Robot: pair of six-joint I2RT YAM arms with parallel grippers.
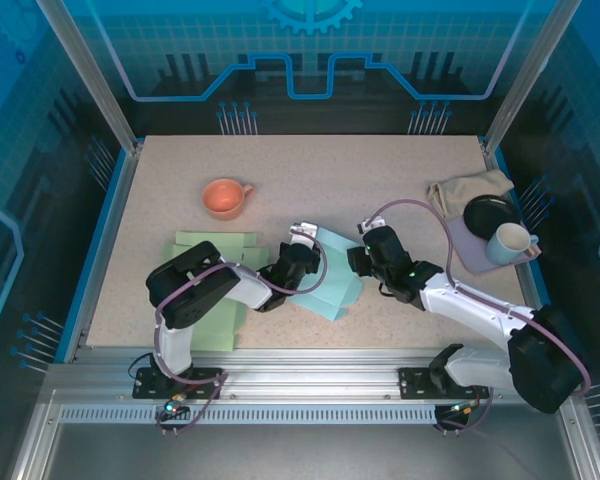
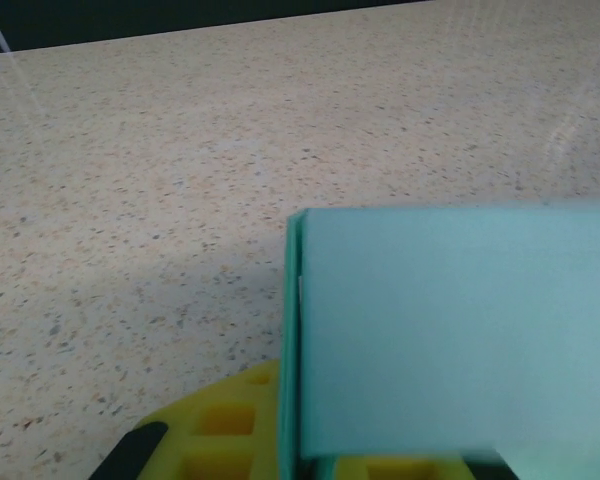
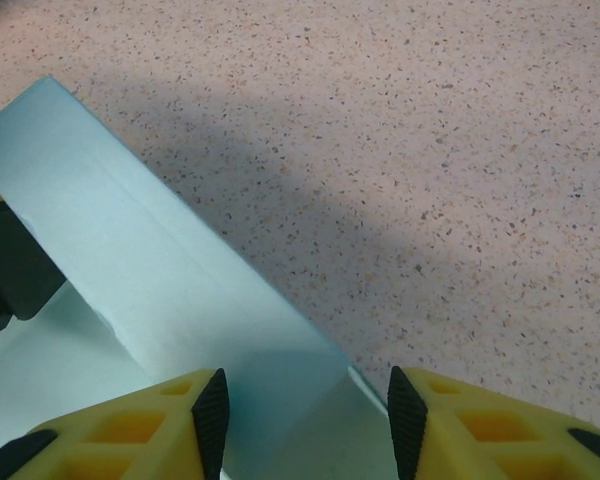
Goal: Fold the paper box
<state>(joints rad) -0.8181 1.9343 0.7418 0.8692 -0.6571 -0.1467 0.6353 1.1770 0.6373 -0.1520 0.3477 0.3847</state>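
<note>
Nearest the bases, left side: green flat sheets (image 1: pixel 212 330) lie flat on the table (image 1: pixel 380 170), partly under the left arm. They're not in play.

Just beyond, centre: the paper box (image 1: pixel 330 290), light blue and half-erected, sits between the two grippers. Its long axis runs roughly near-to-far.

- The left gripper (image 1: pixel 300 250) is clamped tight on the box's far-left wall. In the left wrist view the panel edge drops down between the yellow pads (image 2: pixel 220 432).
- The right gripper (image 1: pixel 364 257) is at the far-right side, jaws partway apart and holding nothing. In the right wrist view a raised flap runs diagonally from upper left down into the gap between the fingertips (image 3: pixel 210 415). I can't tell whether either pad touches the paper — the flap's foot is cropped.

My read: the left arm is the anchor and the right arm does the fold. The flap lies straight ahead of the right jaws with its crease along that diagonal, so the push should go across the crease, not along it.

Farther out, the orange cup (image 1: pixel 223 197) on the left and the mug (image 1: pixel 510 243) on the right are both well apart from the box.
</note>
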